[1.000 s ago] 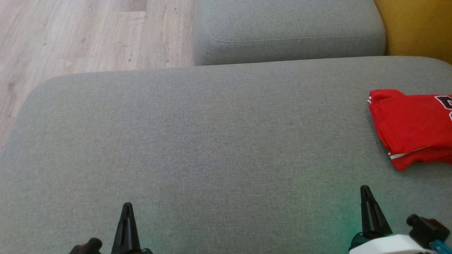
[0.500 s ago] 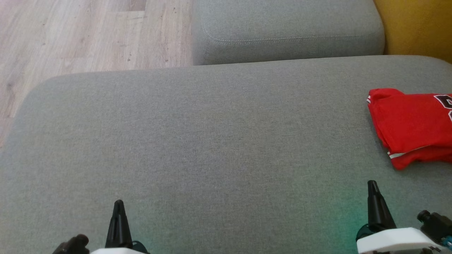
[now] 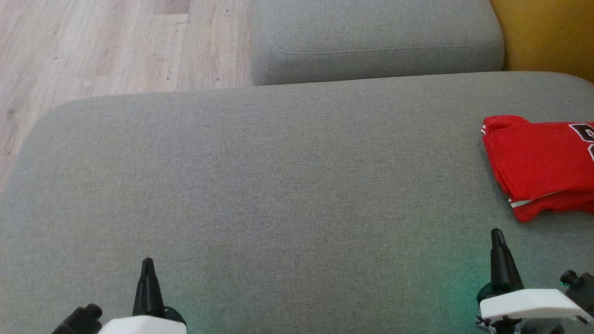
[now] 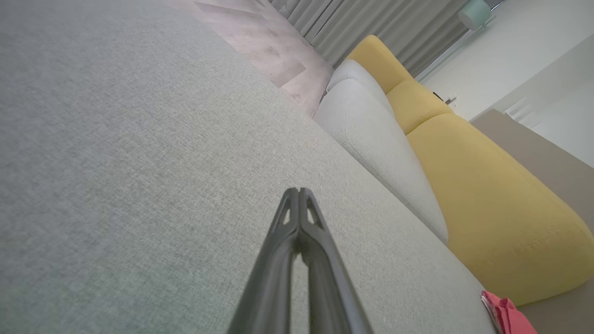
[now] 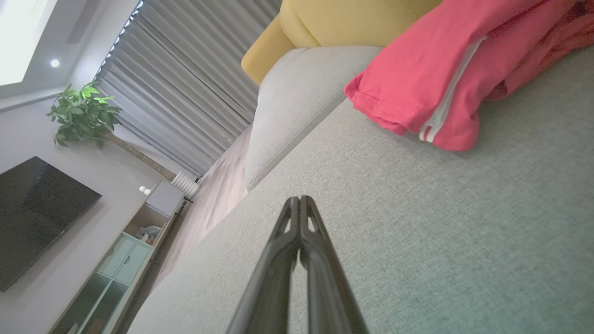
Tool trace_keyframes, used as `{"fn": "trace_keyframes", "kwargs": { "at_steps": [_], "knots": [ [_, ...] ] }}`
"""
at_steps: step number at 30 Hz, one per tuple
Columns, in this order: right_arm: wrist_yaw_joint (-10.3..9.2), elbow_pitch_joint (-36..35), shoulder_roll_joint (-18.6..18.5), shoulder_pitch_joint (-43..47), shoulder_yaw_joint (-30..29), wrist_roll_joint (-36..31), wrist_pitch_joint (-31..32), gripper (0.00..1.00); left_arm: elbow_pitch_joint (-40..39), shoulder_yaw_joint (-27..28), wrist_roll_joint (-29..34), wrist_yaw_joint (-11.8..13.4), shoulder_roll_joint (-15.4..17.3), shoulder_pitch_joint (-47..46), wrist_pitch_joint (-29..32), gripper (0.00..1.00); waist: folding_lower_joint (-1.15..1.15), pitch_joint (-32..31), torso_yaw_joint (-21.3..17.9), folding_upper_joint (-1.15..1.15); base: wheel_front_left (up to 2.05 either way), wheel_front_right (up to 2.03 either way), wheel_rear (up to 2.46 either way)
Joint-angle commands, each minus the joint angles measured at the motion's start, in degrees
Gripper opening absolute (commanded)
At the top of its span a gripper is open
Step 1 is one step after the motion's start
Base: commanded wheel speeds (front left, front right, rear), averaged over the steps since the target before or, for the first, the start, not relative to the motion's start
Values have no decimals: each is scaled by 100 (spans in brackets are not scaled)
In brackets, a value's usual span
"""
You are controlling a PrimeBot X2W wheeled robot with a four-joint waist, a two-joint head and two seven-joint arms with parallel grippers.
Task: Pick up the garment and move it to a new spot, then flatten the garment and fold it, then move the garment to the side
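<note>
– Garment [image 3: 540, 162], where is it?
– Red, folded, lying at the right edge of the grey sofa seat [image 3: 278, 176], just ahead of the right hand [image 3: 498, 233].
– And the hands?
– Both closed tight, holding nothing. The left hand [image 3: 147, 263] sits low at the left, well apart from it.

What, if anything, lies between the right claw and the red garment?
Nothing visible. Only bare grey fabric sofa cushion separates the shut right claw from the folded red fabric garment, which lies ahead of it and slightly to its right.
</note>
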Motion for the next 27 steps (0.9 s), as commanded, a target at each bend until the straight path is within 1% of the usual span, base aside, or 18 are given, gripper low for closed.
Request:
{"fn": "trace_keyframes", "kwargs": {
  "at_steps": [1,13,27],
  "knots": [
    [5,-153,-117,-286,2,233,54,0,-131,153,-210,-70,77,-300,32,0,0,1,-3,0,0,0,0],
    [6,-100,-130,-470,-85,1151,260,0,-33,342,-1077,-212,86,-496,235,0,0,9,-23,0,0,0,0],
    [8,-47,-137,-653,-179,2060,470,0,65,539,-1934,-354,88,-692,444,0,0,16,-43,0,0,0,0]
  ]
}}
